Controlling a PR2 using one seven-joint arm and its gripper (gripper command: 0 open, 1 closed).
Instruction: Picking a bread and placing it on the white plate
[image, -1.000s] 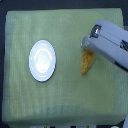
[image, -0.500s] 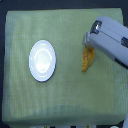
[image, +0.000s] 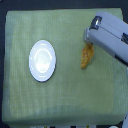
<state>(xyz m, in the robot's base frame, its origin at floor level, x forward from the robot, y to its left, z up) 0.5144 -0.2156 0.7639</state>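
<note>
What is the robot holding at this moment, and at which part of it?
It cannot be told for certain. The gripper sits over the upper end of the bread, but the jaws are hidden, so a real hold is not visible. The white plate lies apart.

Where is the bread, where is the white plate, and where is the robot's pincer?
bread (image: 87, 57): exterior view, middle of the loaf's bumpy crust.
white plate (image: 33, 69): exterior view, its lower left rim.
pincer (image: 89, 44): exterior view, its tip at the loaf's upper end.

One exterior view looks steeply down, moderately near.
</note>
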